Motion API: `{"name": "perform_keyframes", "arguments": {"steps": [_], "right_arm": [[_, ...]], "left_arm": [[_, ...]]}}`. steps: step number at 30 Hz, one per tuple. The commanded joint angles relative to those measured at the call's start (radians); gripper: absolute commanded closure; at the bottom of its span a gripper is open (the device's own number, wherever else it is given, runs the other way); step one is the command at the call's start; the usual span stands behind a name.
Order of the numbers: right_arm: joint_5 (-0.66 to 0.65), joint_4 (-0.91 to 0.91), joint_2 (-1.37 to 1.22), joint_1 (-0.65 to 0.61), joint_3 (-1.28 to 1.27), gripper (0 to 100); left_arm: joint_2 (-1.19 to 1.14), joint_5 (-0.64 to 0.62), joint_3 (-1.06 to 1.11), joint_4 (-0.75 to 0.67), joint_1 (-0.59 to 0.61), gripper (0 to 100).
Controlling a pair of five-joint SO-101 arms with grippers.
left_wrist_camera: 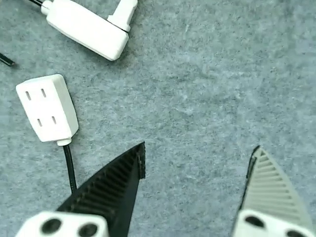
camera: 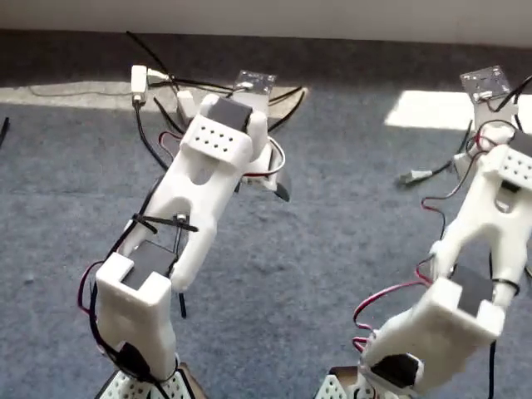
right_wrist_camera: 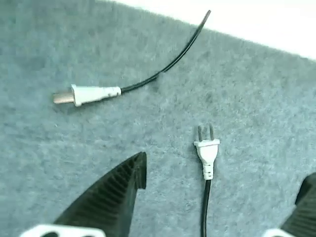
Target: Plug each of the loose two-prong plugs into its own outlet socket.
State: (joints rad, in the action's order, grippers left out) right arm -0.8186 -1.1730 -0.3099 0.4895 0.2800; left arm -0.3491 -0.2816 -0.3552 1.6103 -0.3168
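Observation:
My left gripper hangs open over bare grey carpet, holding nothing. Beside its black finger lies a white outlet block with two pairs of free slots and a black cord. Farther off, a second white outlet block has a white plug seated in it. My right gripper is also open, above a loose white two-prong plug whose prongs point away from it. A second loose plug lies on its side farther off. In the high view one loose plug lies left of the right arm.
Black cords run over the carpet at the back, around the left arm and a white outlet. A bright sunlit patch lies at the back right. Open carpet stretches between the two arms.

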Motion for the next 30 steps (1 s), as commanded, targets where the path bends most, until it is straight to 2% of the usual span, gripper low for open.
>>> {"name": "perform_keyframes", "arguments": {"steps": [1,6,9,12,15,21,26,30], "right_arm": [[-0.123,-0.077,-0.289,0.051,0.414,55.6],[-0.199,-0.127,-0.677,0.085,0.834,55.7],[-0.216,-0.194,-0.855,0.090,1.036,61.3],[-0.216,-0.291,-0.978,0.088,1.222,68.5],[-0.215,-0.372,-1.058,0.096,1.357,69.7],[-0.215,-0.463,-1.073,0.154,1.471,69.7],[-0.215,-0.552,-1.026,0.185,1.463,69.7],[-0.213,-0.539,-1.084,0.206,1.463,69.9]], "left_arm": [[0.058,-0.015,0.096,-0.104,-0.018,67],[0.058,-0.015,0.182,-0.199,-0.022,67],[0.059,-0.015,0.209,-0.221,-0.035,67],[0.056,-0.015,0.211,-0.221,-0.036,67],[0.056,-0.015,0.216,-0.232,-0.033,67],[0.054,-0.015,0.216,-0.235,-0.035,67],[0.054,-0.015,0.217,-0.230,-0.030,67],[0.054,-0.015,0.219,-0.227,-0.027,67]]}}
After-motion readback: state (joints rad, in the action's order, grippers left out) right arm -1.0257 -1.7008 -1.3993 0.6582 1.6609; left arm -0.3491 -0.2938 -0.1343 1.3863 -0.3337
